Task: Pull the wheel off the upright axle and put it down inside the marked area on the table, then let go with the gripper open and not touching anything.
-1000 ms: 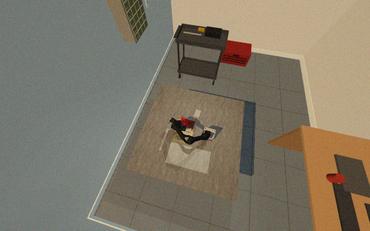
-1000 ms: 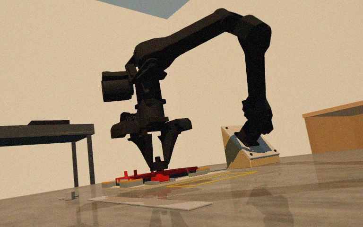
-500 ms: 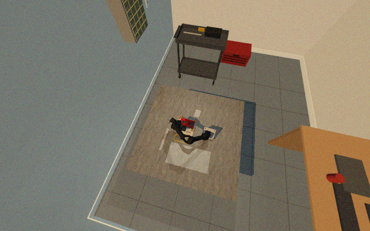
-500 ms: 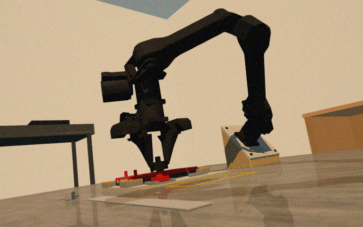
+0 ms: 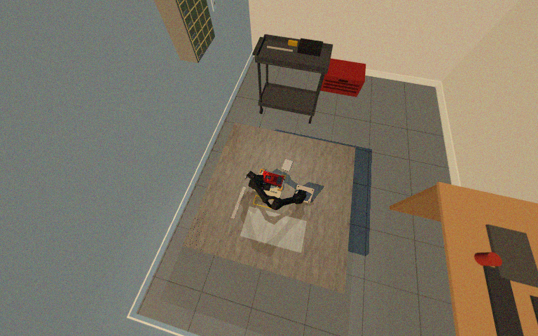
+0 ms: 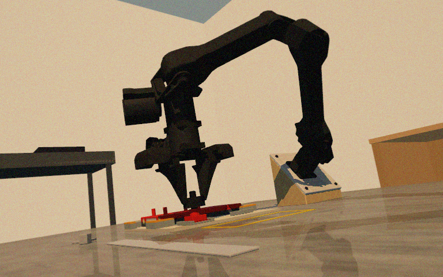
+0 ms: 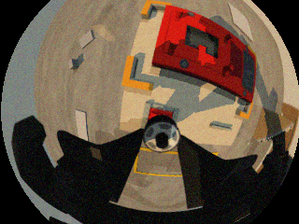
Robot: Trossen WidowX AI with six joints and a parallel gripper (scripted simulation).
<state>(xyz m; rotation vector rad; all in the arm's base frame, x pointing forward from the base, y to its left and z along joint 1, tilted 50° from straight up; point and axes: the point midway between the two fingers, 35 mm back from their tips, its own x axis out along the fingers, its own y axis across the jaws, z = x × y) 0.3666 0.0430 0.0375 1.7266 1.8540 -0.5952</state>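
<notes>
gripper [image 6: 193,195] points straight down, fingers pinched on the wheel [image 6: 192,198], a small dark round part right at the fingertips. in the wrist view the wheel [image 7: 163,134] sits between the two dark fingers, seen end-on with a grey face and dark centre. it sits just above the small red block on the fixture's cream board; can't tell from the exterior view whether it's free of the axle or not, axle itself is hidden behind the wheel and fingertips. yellow-outlined marked area [image 6: 261,218] lies on the table [image 6: 359,228] just beside the fixture, toward the arm's base mount [image 6: 305,182]. in the wrist view the yellow outline [image 7: 156,164] shows right below the wheel. flat pale strip [image 6: 183,247] lies on the table nearer the camera, apart from the fixture.
</notes>
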